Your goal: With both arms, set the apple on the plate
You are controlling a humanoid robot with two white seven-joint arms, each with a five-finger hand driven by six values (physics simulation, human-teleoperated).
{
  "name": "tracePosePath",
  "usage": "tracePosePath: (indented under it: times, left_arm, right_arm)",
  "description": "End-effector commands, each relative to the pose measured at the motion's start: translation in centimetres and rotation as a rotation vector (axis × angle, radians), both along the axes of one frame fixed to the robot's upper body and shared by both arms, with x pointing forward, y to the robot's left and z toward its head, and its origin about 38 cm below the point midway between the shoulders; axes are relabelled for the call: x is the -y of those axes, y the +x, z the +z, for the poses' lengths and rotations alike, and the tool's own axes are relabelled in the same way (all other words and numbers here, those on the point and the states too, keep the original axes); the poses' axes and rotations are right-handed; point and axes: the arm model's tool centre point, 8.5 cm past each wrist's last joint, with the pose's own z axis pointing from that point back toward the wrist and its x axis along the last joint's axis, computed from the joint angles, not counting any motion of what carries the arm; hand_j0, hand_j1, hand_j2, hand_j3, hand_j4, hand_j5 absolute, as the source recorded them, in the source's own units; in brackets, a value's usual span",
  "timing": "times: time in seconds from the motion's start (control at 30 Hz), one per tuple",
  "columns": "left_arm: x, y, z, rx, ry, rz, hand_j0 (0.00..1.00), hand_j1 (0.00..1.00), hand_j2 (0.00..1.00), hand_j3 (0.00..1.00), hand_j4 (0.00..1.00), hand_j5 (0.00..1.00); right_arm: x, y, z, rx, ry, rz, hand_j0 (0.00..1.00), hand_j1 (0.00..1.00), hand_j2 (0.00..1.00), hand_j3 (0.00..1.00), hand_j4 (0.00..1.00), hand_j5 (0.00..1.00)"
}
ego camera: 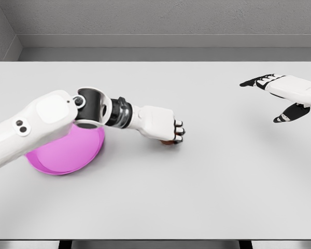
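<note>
Apple (168,141) under L hand (163,124), mid-table, beside plate (67,155).

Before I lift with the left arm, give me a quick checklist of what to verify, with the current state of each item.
1. Left hand curled over the apple: ok.
2. Grip firm enough to lift: cannot tell, the apple is mostly hidden under the hand.
3. Apple off the table: cannot tell.
4. Pink plate reachable: ok, it lies under the left forearm.
5. Right hand clear of the path: ok, open at far right.
</note>
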Motion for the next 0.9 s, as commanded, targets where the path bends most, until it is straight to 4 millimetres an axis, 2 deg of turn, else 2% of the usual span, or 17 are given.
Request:
tracePosePath:
  times: [0.0,0.07,0.17,0.27,0.37,0.5,0.6,0.7,0.87]
  left_arm:
    - [-1.7,1.0,1.6,-0.009,-0.048,0.052,0.27,0.27,0.27,0.27,0.27,0.27]
    - [-1.9,1.1,2.0,-0.022,-0.071,0.06,0.26,0.26,0.26,0.26,0.26,0.26]
    - [-5.3,2.3,3.9,-0.011,-0.107,0.14,0.25,0.25,0.25,0.25,0.25,0.25]
    - [-7.7,2.6,4.3,-0.018,-0.107,0.185,0.22,0.22,0.22,0.22,0.22,0.22]
    - [-12.0,2.9,6.0,-0.013,-0.125,0.265,0.18,0.18,0.18,0.18,0.18,0.18]
    - [-16.1,1.9,6.9,-0.007,-0.136,0.329,0.11,0.11,0.11,0.11,0.11,0.11]
    - [-18.2,1.0,6.4,-0.017,-0.111,0.36,0.06,0.06,0.06,0.06,0.06,0.06]
    - [-20.2,0.3,5.8,-0.037,-0.115,0.402,0.06,0.06,0.06,0.06,0.06,0.06]
    - [-21.3,-0.3,4.1,-0.068,-0.084,0.428,0.06,0.06,0.06,0.06,0.06,0.06]
  right_arm:
    - [0.0,0.0,0.0,-0.001,0.002,-0.001,1.0,1.0,1.0,1.0,1.0,1.0]
    - [0.0,0.0,0.0,-0.001,0.002,-0.001,1.0,1.0,1.0,1.0,1.0,1.0]
    - [0.0,0.0,0.0,-0.001,0.002,-0.001,1.0,1.0,1.0,1.0,1.0,1.0]
    - [0.0,0.0,0.0,-0.001,0.002,-0.001,1.0,1.0,1.0,1.0,1.0,1.0]
    - [0.0,0.0,0.0,-0.001,0.002,-0.001,1.0,1.0,1.0,1.0,1.0,1.0]
    - [0.0,0.0,0.1,0.0,0.005,0.0,1.0,1.0,1.0,1.0,1.0,1.0]
    - [0.0,0.0,0.1,0.001,0.003,0.0,1.0,1.0,1.0,1.0,1.0,1.0]
    - [0.0,0.0,0.1,0.0,0.005,-0.001,1.0,1.0,1.0,1.0,1.0,1.0]
    - [0.0,0.0,0.1,0.001,0.003,0.0,1.0,1.0,1.0,1.0,1.0,1.0]
